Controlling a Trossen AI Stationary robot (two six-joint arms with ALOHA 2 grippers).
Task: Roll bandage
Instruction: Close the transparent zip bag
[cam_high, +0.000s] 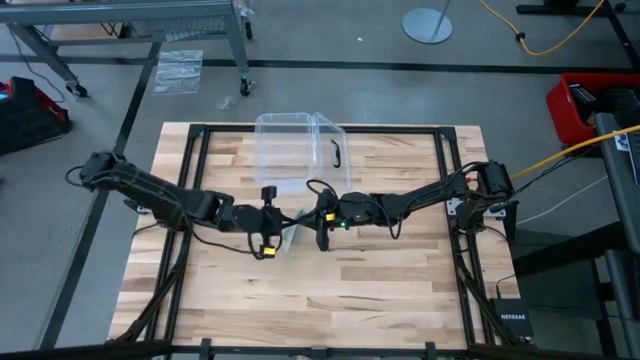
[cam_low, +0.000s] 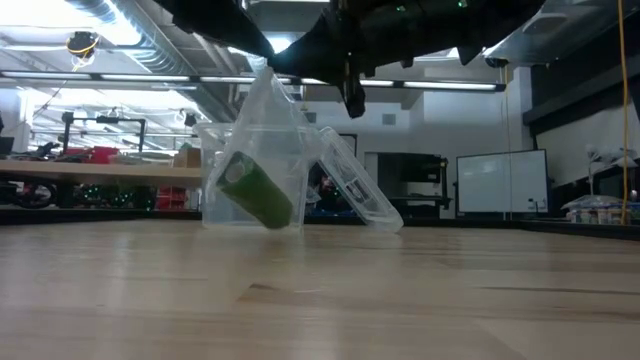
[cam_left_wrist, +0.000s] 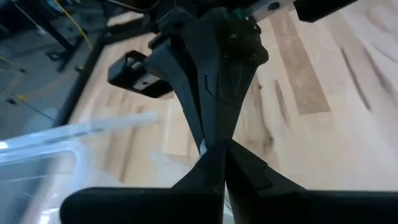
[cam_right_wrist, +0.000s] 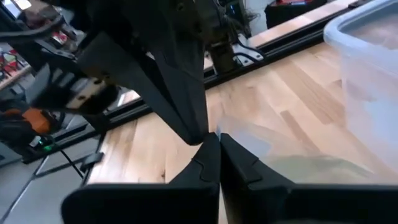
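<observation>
Low view shows the wooden table (cam_low: 320, 290) first, with a busy workshop room behind it. Next comes a clear plastic box (cam_low: 340, 180), open, standing at the back of the table. In front of it hangs a clear crinkly bag (cam_low: 262, 150), lifted off the wood. Inside the bag sits the bandage (cam_low: 255, 190), a stubby green roll, tilted. Both grippers meet above it: the left gripper (cam_high: 268, 243) and the right gripper (cam_high: 322, 235) each pinch the bag's top, fingers pressed together.
</observation>
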